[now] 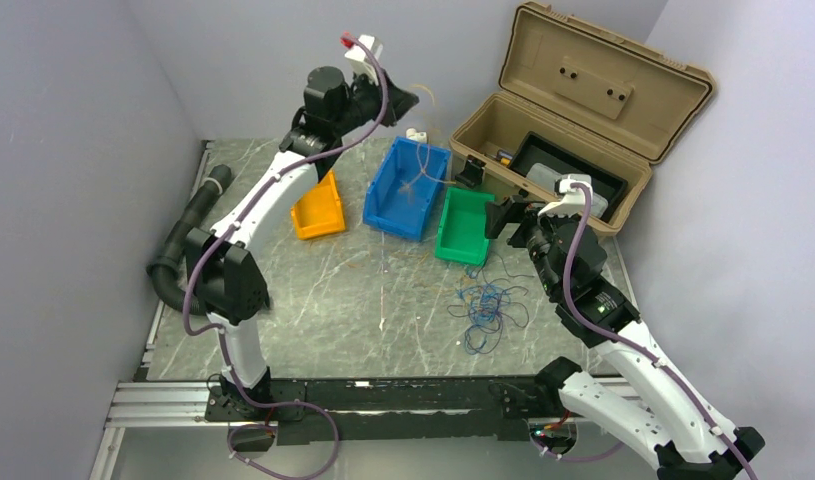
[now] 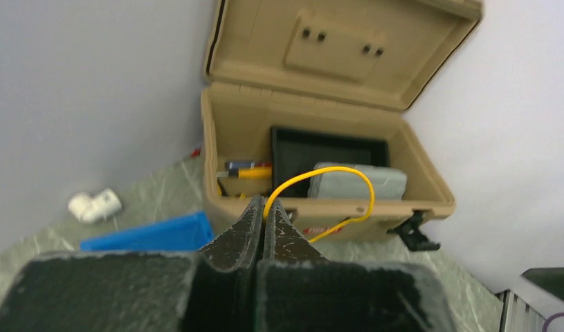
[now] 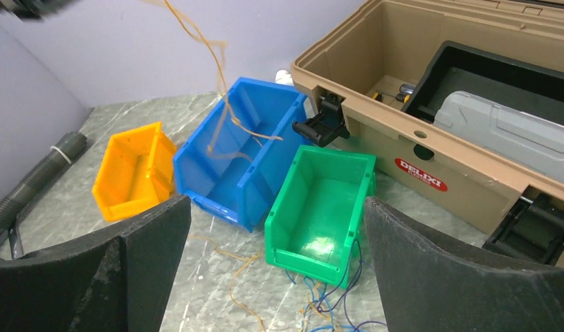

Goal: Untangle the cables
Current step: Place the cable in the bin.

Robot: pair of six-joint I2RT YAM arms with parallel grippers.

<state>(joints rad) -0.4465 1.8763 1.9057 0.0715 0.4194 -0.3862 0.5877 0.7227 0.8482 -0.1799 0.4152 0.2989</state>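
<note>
A loose tangle of thin blue and dark cables [image 1: 488, 305] lies on the table in front of the green bin; its top edge shows in the right wrist view [image 3: 327, 304]. My left gripper [image 1: 398, 100] is raised high above the blue bin. It is shut [image 2: 265, 207] on a yellow-orange wire [image 2: 320, 173] that loops out from the tips. The strand [image 1: 423, 150] hangs down into the blue bin and shows in the right wrist view [image 3: 216, 69]. More orange wire [image 3: 241, 277] trails over the table. My right gripper [image 1: 501, 215] is open and empty [image 3: 275, 207] in the air near the green bin.
Blue bin [image 1: 408, 190], orange bin [image 1: 318, 210] and green bin [image 1: 463, 228] stand mid-table. An open tan toolbox [image 1: 583, 100] fills the back right. A fat black corrugated hose [image 1: 188, 230] runs along the left edge. A small white object [image 1: 416, 134] lies behind the blue bin.
</note>
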